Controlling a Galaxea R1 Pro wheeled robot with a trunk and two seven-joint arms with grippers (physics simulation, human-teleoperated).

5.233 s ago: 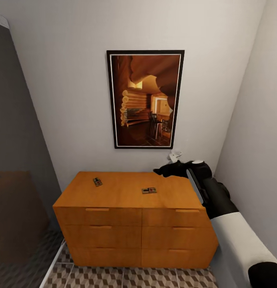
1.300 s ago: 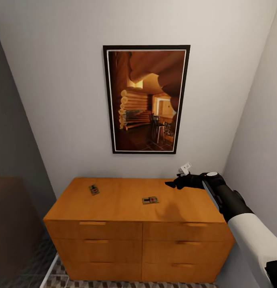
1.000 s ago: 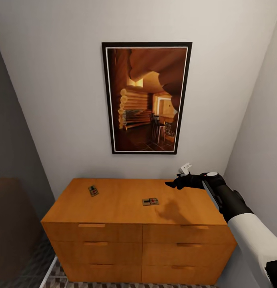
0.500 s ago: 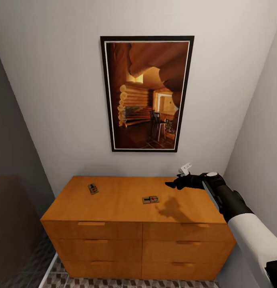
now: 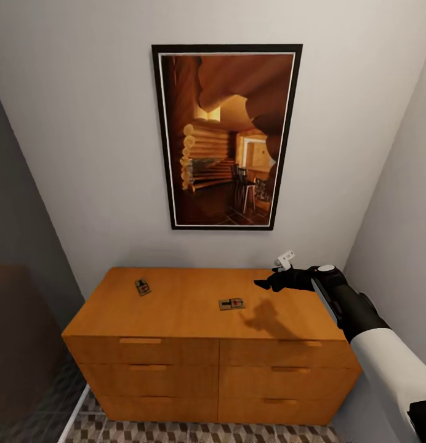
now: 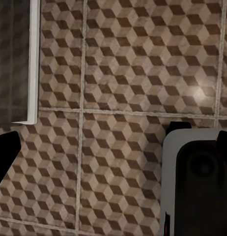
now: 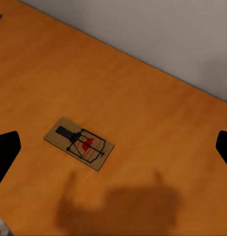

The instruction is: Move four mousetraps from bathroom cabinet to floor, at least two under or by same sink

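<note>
We note two mousetraps (image 5: 231, 304) flat on cabinet (image 5: 188, 307) top; right gripper (image 5: 265, 283) spread wide, empty, above right end; left gripper (image 6: 113, 147) spread over cube-tiled bathroom floor (image 6: 123, 73).

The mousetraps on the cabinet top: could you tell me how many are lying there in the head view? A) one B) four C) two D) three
C: one mousetrap lies near the left rear of the cabinet top, another mousetrap near the middle, close to the right gripper.

Since the earlier pictures the head camera has drawn nearer the orange-brown wooden cabinet (image 5: 207, 320); the black right gripper (image 5: 265, 283) has edged forward over its top.
</note>
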